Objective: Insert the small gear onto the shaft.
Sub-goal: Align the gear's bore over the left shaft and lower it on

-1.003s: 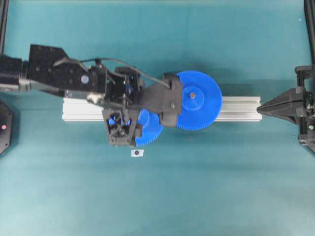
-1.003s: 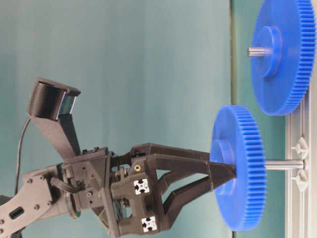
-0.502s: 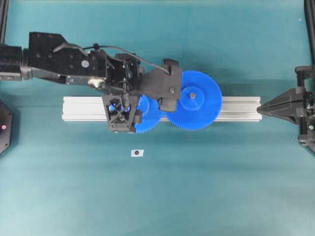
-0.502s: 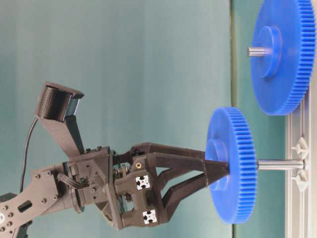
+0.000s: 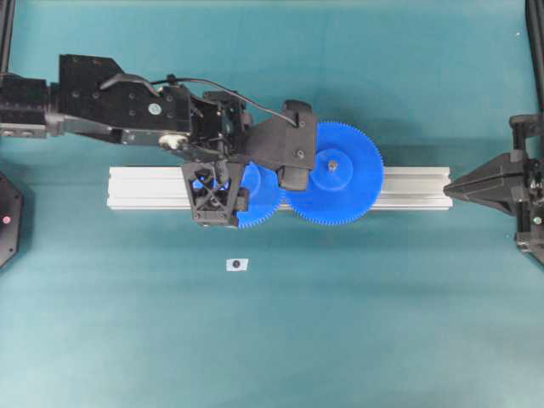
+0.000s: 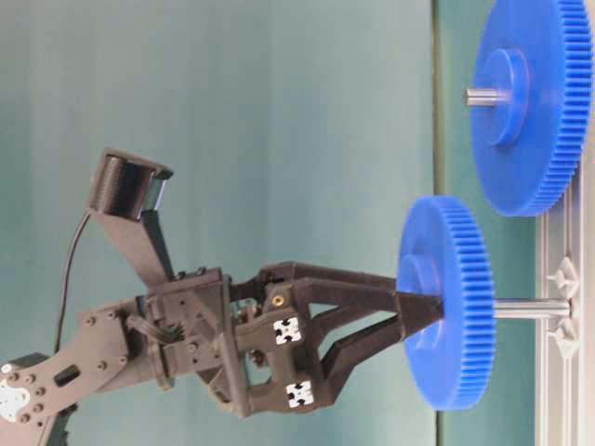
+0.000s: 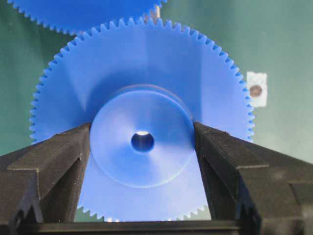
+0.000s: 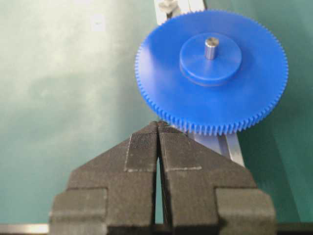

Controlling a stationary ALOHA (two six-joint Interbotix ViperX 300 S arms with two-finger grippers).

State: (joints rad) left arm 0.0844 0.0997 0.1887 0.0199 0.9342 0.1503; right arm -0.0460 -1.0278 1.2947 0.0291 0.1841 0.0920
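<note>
Over the rail now: left claw (image 6: 418, 321), clamped on the small gear (image 6: 446, 302) hub, slid it up toward 12 since a sec ago. Bore's not lined up w/ the shaft (image 6: 530, 308) yet, tip not in, not seated yet.

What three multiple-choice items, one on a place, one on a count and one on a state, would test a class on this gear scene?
1. Where does the left hand grip the small gear?
A. by its teeth
B. by its raised hub
C. by the shaft

2. How many blue gears are there?
A. one
B. two
C. three

3. How is the right hand?
A. shut and empty
B. shut on the large gear
C. open wide

Answers:
1 B, the fingers press either side of the hub in the left wrist view.
2 B, the small gear and the large gear on the rail.
3 A, its fingertips meet with nothing between them, short of the large gear.
</note>
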